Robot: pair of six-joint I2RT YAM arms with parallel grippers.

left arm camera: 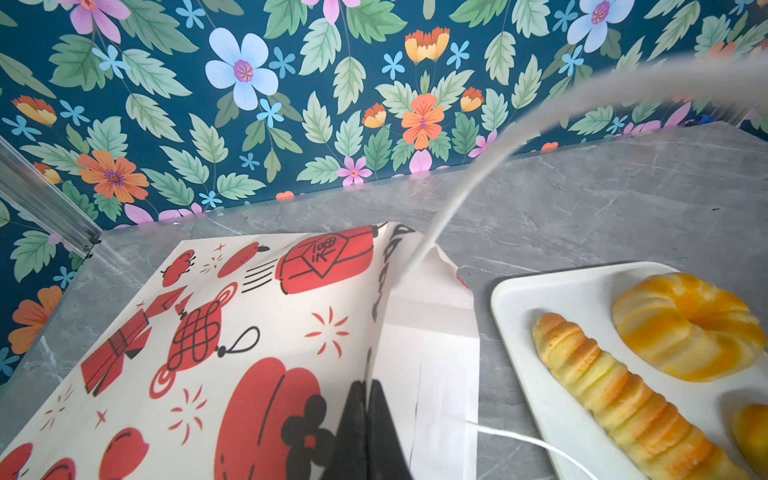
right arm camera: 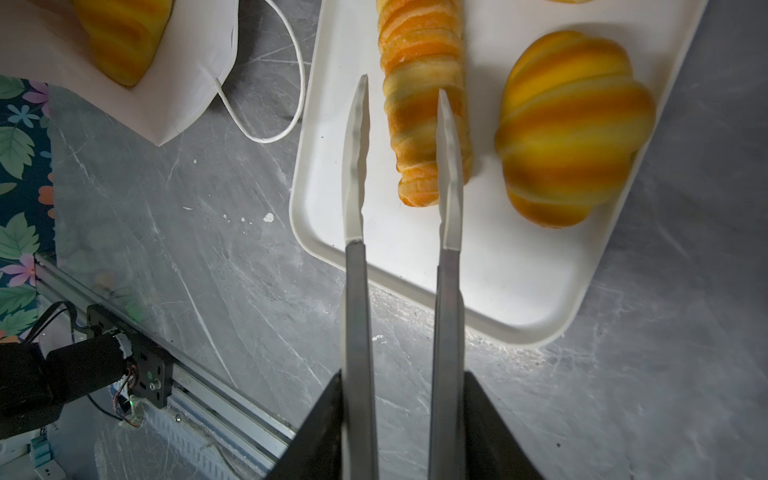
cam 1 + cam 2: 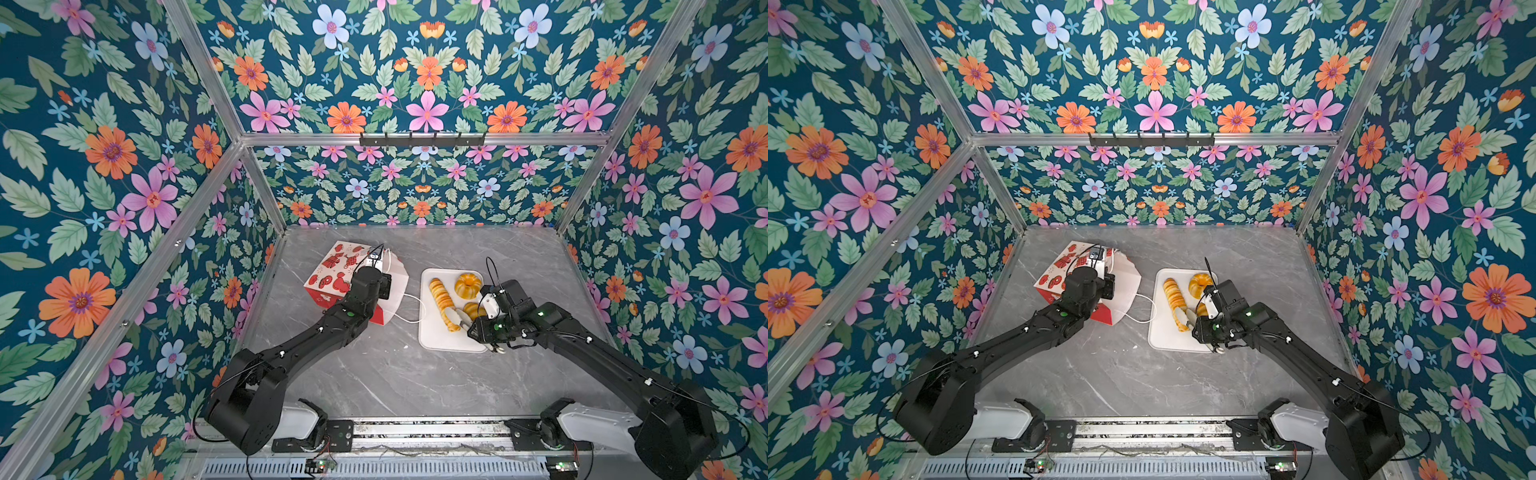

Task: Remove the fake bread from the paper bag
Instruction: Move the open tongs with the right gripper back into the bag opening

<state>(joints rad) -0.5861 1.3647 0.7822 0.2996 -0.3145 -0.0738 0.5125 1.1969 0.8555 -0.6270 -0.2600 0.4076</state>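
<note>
The paper bag (image 3: 332,270) lies tilted on the table at the left, its red-printed side up. My left gripper (image 1: 368,384) is shut on the bag's (image 1: 249,332) upper rim. One striped yellow fake bread (image 2: 120,37) shows inside the bag's mouth. On the white tray (image 3: 432,336) lie a long ridged bread (image 3: 441,299), a ring (image 3: 468,284) and a round bun (image 2: 573,129). My right gripper (image 2: 403,89) holds a pair of tongs open over the tray. The near end of the long bread (image 2: 419,104) shows between their jaws, with a gap at one jaw.
One white cord handle (image 3: 409,309) trails on the table between bag and tray. The other cord (image 1: 498,137) arcs close past the left wrist camera. Flowered walls close the table in on three sides. A metal rail (image 3: 415,428) runs along the front edge.
</note>
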